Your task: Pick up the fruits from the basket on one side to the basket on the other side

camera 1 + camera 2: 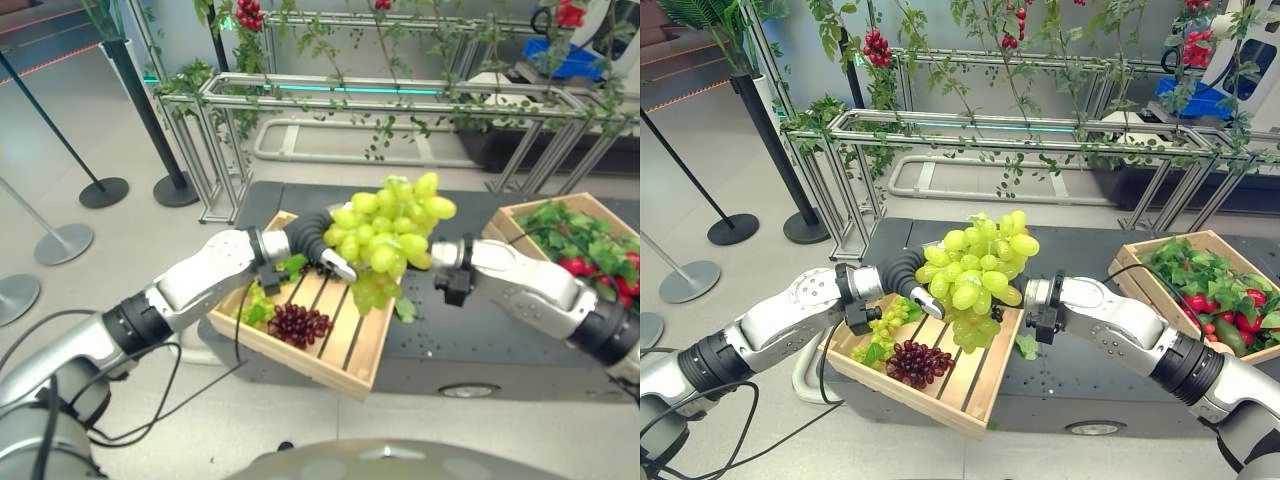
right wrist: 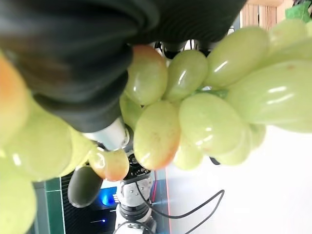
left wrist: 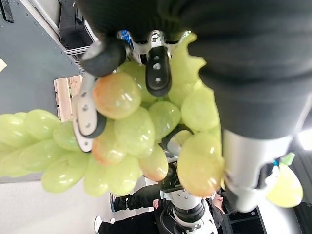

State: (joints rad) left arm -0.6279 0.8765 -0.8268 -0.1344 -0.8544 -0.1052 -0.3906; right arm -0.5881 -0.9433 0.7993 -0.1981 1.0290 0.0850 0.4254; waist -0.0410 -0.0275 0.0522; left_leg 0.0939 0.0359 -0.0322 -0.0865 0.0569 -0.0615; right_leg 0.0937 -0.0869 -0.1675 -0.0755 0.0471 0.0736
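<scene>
We read no writing; our right hand (image 2: pixel 97 141) grips green grapes (image 1: pixel 385 235) above the dark table (image 1: pixel 450 340).

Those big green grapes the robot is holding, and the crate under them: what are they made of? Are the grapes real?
The green grapes look glossy and very uniform, with sharp highlights, so they may be plastic imitations; the pictures cannot settle it. The left robot hand has its fingers open beside them. The crate looks like pale unfinished wood: separate slats with visible gaps, matte surface.
</scene>
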